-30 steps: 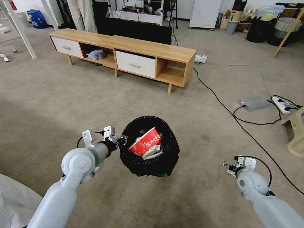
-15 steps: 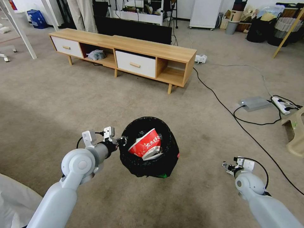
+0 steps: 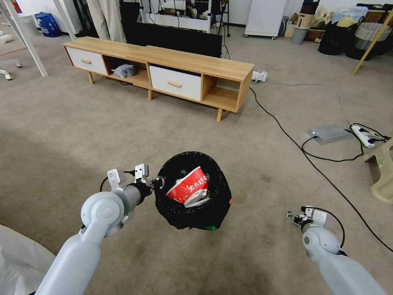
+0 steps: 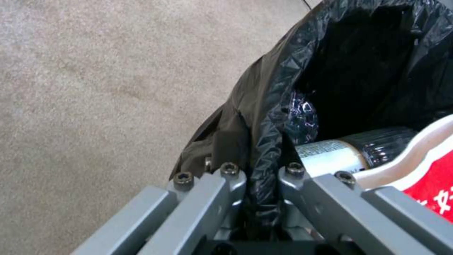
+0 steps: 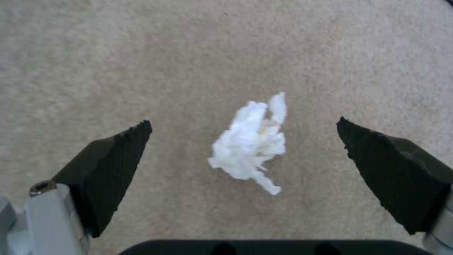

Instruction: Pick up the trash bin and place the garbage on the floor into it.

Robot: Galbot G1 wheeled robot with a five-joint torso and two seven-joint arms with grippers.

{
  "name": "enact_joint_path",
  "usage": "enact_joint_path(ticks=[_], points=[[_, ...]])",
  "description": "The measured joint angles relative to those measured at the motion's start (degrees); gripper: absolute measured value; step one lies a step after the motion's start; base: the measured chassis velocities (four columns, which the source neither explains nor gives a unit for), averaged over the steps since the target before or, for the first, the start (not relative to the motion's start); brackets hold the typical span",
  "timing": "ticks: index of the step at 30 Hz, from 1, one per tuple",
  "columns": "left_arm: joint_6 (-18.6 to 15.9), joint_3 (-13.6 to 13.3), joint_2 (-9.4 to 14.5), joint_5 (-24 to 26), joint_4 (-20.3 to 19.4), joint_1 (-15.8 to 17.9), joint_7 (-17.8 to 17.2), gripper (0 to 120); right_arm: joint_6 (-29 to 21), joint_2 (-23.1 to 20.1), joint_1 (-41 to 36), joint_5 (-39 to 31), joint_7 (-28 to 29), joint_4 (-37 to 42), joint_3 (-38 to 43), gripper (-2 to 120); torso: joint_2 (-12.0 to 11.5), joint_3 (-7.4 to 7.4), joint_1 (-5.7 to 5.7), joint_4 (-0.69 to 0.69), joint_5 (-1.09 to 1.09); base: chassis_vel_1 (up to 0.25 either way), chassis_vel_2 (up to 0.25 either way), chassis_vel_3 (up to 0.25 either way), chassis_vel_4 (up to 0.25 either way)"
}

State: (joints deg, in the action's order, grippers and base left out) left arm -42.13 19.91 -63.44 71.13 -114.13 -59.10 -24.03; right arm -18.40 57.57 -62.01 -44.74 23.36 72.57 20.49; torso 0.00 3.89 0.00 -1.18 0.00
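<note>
Meanwhile left claw (image 3: 157,181) grips trash bin (image 3: 192,221); right claw (image 5: 243,141) spread above paper wad (image 5: 250,143).

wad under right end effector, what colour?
White wad, on beige carpet; clearest in right wrist view.

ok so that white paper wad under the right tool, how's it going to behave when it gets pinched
The wad looks crumpled and thin, so it will probably squash flat rather than resist. It seems very light, so a touch may nudge it across the carpet. The right tool is open with its pads either side, and loose tails may dangle once lifted.
</note>
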Motion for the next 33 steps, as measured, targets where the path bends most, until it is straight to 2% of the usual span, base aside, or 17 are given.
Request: enact_joint_path(ticks=[27, 30, 32, 33], points=[[0.00, -0.45, -0.21, -0.37, 1.16, 0.52, 0.56, 1, 1.73, 1.53, 1.14, 3.03, -2.47, -5.45, -0.41, 100, 0.00, 0.00, 0.00, 0.00, 0.00, 0.000, 0.000, 0.000, 0.000], [0.00, -0.46, -0.22, -0.41, 1.17, 0.53, 0.62, 1, 2.02, 1.79, 1.18, 3.51, -2.84, -6.05, -0.41, 99, 0.00, 0.00, 0.00, 0.00, 0.00, 0.000, 0.000, 0.000, 0.000], [0.00, -0.48, -0.22, -0.43, 1.20, 0.56, 0.65, 1, 2.16, 1.84, 1.24, 3.76, -3.06, -6.41, -0.39, 90, 0.00, 0.00, 0.00, 0.00, 0.00, 0.000, 0.000, 0.000, 0.000], [0.00, -0.48, -0.22, -0.43, 1.20, 0.56, 0.65, 1, 2.16, 1.84, 1.24, 3.76, -3.06, -6.41, -0.39, 90, 0.00, 0.00, 0.00, 0.00, 0.00, 0.000, 0.000, 0.000, 0.000]])
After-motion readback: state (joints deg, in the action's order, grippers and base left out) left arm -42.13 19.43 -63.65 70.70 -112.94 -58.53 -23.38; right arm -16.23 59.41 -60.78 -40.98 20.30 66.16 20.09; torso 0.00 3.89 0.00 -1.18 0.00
